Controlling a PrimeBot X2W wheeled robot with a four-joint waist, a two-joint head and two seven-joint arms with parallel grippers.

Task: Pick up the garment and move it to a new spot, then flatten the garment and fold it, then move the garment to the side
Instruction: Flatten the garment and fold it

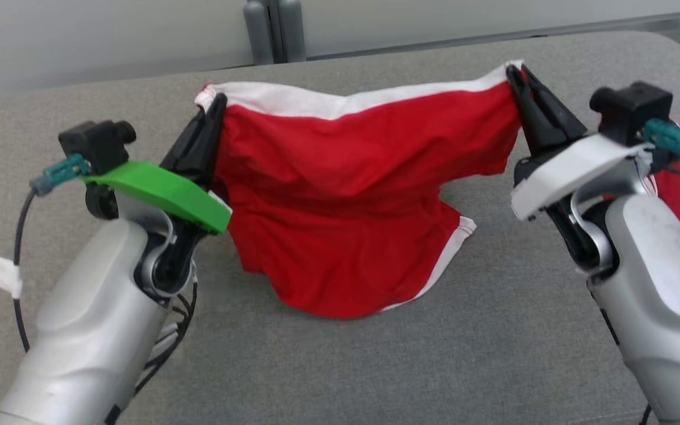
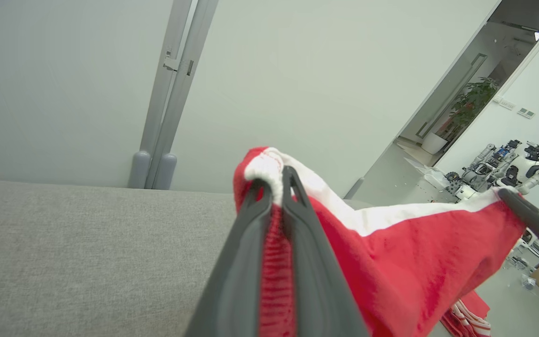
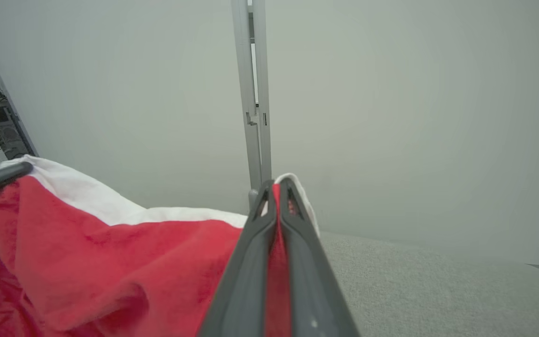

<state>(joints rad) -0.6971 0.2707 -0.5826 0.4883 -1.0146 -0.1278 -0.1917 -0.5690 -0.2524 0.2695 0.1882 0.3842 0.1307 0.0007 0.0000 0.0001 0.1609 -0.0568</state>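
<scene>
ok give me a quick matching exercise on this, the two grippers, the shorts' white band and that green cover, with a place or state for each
Things:
1. left gripper
2. right gripper
3. white band
4. green cover

Places or states:
a. stretched between the two grippers
b. shut on the garment at its corner on the head view's right
c. on the left arm's wrist, behind the dark fingers
d. shut on the garment at its corner on the head view's left

Pairs: 1-d, 2-b, 3-a, 4-c

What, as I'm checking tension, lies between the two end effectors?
The red garment, sagging mid-span, stretches from the left end effector to the right end effector, in the head view.
</scene>
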